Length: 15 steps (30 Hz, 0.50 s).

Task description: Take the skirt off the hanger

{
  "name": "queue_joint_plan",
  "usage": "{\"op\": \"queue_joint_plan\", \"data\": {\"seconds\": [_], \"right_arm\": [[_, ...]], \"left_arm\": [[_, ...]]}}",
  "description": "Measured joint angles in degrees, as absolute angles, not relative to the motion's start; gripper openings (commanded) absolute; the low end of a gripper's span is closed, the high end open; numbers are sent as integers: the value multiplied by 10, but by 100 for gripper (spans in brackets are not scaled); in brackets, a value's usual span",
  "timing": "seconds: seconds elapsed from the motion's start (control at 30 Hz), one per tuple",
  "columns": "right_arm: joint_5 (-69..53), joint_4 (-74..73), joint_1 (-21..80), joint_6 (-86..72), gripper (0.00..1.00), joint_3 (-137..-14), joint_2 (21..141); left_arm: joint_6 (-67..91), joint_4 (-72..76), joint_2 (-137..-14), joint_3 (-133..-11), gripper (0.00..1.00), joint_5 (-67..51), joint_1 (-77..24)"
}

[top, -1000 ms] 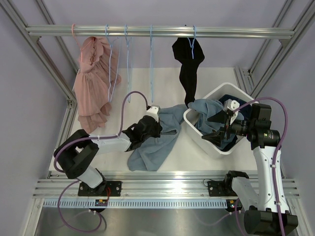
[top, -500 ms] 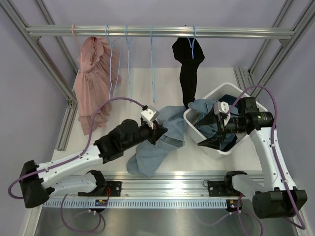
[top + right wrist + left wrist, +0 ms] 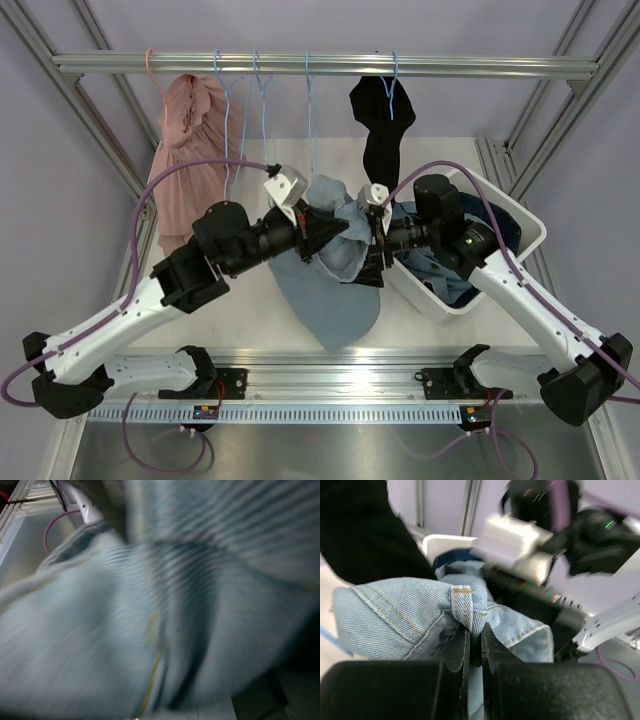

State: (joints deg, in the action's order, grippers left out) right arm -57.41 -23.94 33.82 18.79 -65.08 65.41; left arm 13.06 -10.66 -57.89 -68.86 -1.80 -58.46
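Observation:
The light blue denim skirt (image 3: 335, 295) hangs in the air above the table, its top bunched between my two grippers. My left gripper (image 3: 322, 228) is shut on the waistband at a belt loop, as the left wrist view (image 3: 475, 635) shows, with denim (image 3: 395, 615) spread to both sides. My right gripper (image 3: 372, 250) is against the skirt's right side, and its jaws look spread in the top view. Blurred denim (image 3: 100, 630) fills the right wrist view and hides the fingers. A thin blue hanger (image 3: 308, 120) hangs from the rail just above the skirt's top.
A pink dress (image 3: 195, 160) hangs at the left of the rail (image 3: 480, 66), with empty blue hangers (image 3: 258, 110) beside it. A black garment (image 3: 383, 125) hangs right of centre. A white bin (image 3: 520, 215) with dark clothes stands at the right.
Both arms have swung up and inward. My left gripper has lifted the skirt off the table towards the rail. My right gripper has left the bin and met the skirt.

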Motion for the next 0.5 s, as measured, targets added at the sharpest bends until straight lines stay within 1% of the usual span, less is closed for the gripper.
{"op": "queue_joint_plan", "data": {"seconds": [0.13, 0.17, 0.23, 0.27, 0.3, 0.37, 0.4, 0.43, 0.47, 0.5], "right_arm": [[-575, -151, 341, 118, 99, -651, 674], [-581, -129, 340, 104, 98, -651, 674], [-588, -88, 340, 74, 89, -653, 673], [-593, -67, 337, 60, 75, -655, 673], [-598, -45, 334, 42, 65, -656, 672], [-615, -5, 326, 5, 41, -658, 671], [-626, 14, 319, -15, 18, -659, 670], [-638, 31, 310, -34, 9, -660, 669], [-652, 47, 302, -62, 0, -661, 666], [-658, 51, 290, -67, 0, -662, 663]], "left_arm": [[131, -101, -646, -773, 0, -37, -584], [133, -95, -659, -789, 0, -43, -583], [140, -82, -677, -811, 0, -52, -583], [143, -75, -681, -817, 0, -54, -583], [148, -63, -684, -822, 0, -56, -583], [155, -37, -686, -828, 0, -58, -584], [159, -24, -686, -829, 0, -58, -584], [163, -11, -686, -829, 0, -57, -584], [164, -2, -686, -829, 2, -57, -584], [166, 6, -687, -829, 8, -57, -585]]}}
